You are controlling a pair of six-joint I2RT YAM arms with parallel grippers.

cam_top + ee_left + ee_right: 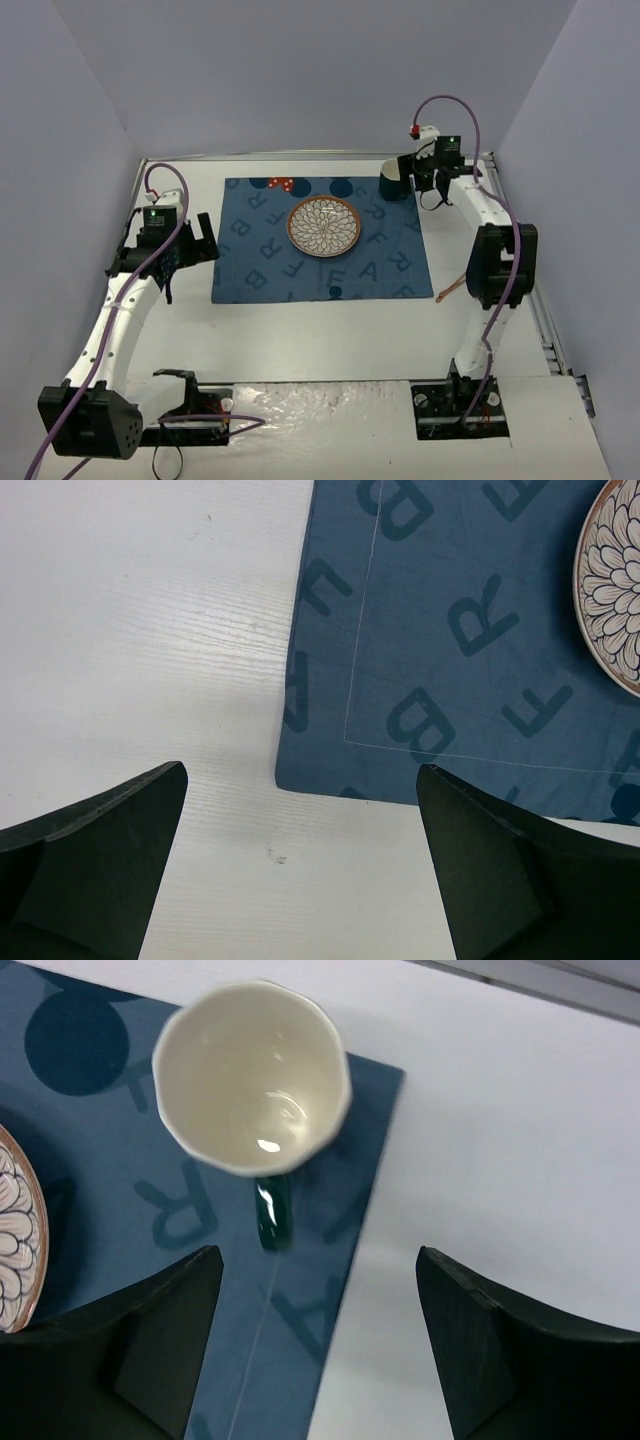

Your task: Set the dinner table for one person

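The white dinner table [330,335] bears a dark blue letter-printed placemat [320,245]. A round patterned plate [323,226] sits at the mat's middle. A mug [396,183], dark outside and white inside, stands on the mat's far right corner. In the right wrist view the mug [250,1080] is upright and empty, its dark green handle [272,1215] pointing toward my right gripper [320,1252], which is open and hovers just to the right of it, apart from it. My left gripper [302,770] is open and empty above the table just left of the mat.
A thin brownish stick-like utensil [450,288] lies on the table right of the mat, beside the right arm [495,260]. A small red and white patch [281,183] shows at the mat's far edge. The plate's rim shows in the left wrist view [610,580].
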